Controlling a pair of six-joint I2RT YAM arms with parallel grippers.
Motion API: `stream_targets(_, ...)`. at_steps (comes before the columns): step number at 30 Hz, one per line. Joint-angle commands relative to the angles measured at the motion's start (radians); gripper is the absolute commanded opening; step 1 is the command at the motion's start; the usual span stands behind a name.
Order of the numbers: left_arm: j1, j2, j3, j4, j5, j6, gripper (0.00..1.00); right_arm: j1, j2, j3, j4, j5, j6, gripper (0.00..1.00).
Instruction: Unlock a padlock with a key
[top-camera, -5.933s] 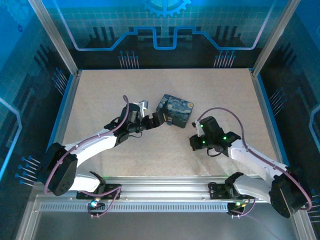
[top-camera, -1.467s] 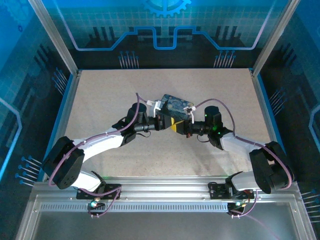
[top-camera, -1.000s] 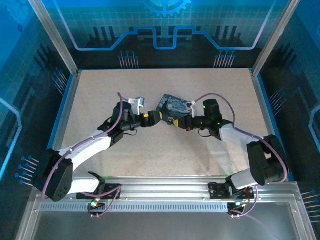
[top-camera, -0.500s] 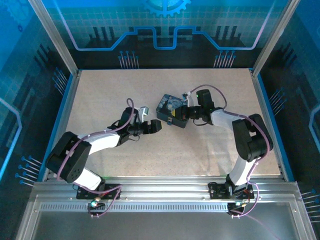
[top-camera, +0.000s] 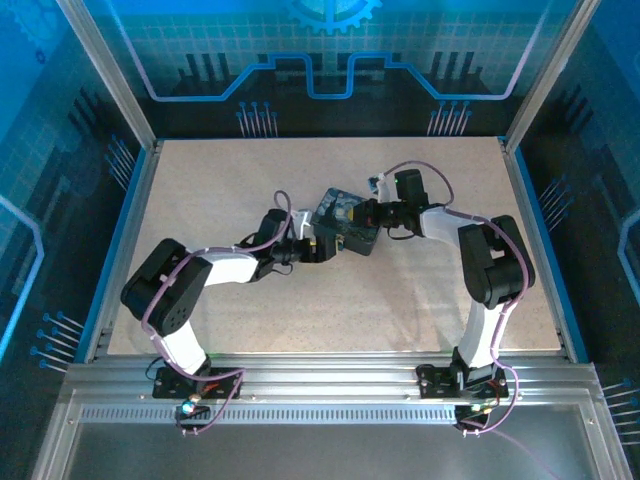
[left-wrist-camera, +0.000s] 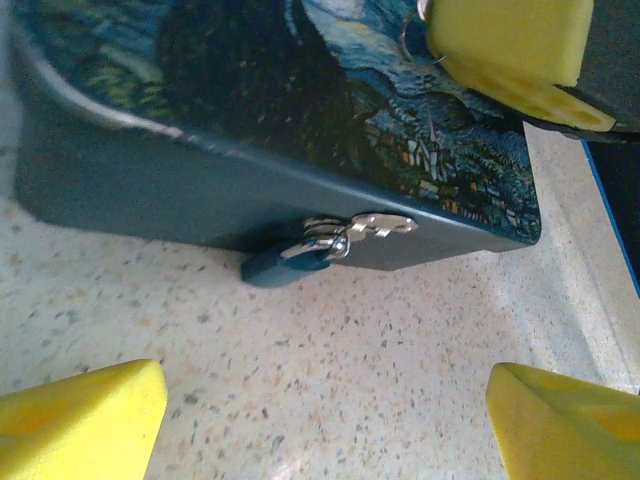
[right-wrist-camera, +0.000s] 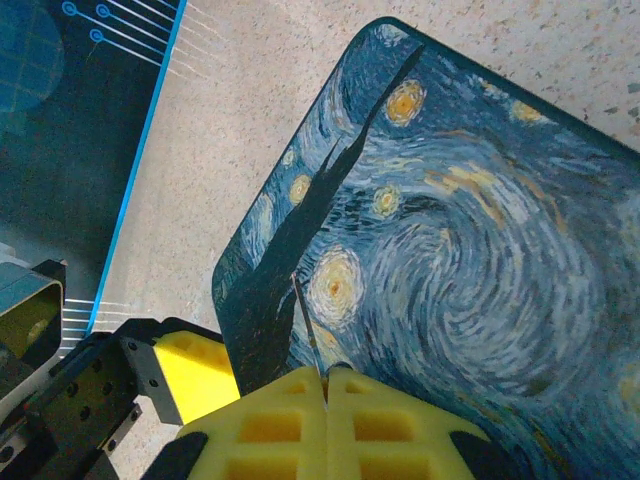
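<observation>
Padlock (left-wrist-camera: 282, 266), blocky and dark, against painted tin (left-wrist-camera: 250, 100) on speckled bench (left-wrist-camera: 300, 360)
Left pincer (left-wrist-camera: 320, 425) spread wide at six o'clock — right pincer (right-wrist-camera: 325, 420), yellow foam, clamped on thin metal key (right-wrist-camera: 306, 330).

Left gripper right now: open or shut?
Open. In the left wrist view the left gripper has its yellow pads spread wide apart, table showing between them, the padlock ahead, untouched.

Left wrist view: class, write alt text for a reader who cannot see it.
A small dark padlock sits at the silvery latch on the facing wall of a starry-night tin, on a speckled table. The open left gripper faces it; over the lid, the right gripper pinches the key.
</observation>
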Motion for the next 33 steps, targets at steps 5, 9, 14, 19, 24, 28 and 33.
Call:
stream_targets(5, -0.023, 0.074, 0.059, 0.047, 0.018, 0.076, 0.84, -0.006, 0.034, -0.047, -0.075, 0.039, -0.008, 0.0)
stream_targets(9, -0.024, 0.104, 0.072, 0.075, 0.016, 0.085, 0.83, -0.004, 0.032, -0.065, -0.068, 0.039, -0.006, 0.0)
stream_targets(14, -0.026, 0.142, 0.099, 0.085, 0.019, 0.092, 0.79, 0.0, 0.028, -0.069, -0.076, 0.047, -0.011, 0.0)
stream_targets(19, -0.033, 0.184, 0.131, 0.092, 0.019, 0.111, 0.76, 0.004, 0.026, -0.067, -0.083, 0.053, -0.016, 0.0)
stream_targets(24, -0.044, 0.223, 0.162, 0.091, -0.012, 0.132, 0.75, 0.01, 0.027, -0.063, -0.083, 0.057, -0.016, 0.0)
stream_targets(28, -0.058, 0.243, 0.184, 0.077, -0.058, 0.153, 0.74, 0.012, 0.028, -0.06, -0.085, 0.06, -0.016, 0.0)
stream_targets(33, -0.075, 0.261, 0.202, 0.067, -0.09, 0.155, 0.7, 0.015, 0.029, -0.061, -0.08, 0.061, -0.016, 0.0)
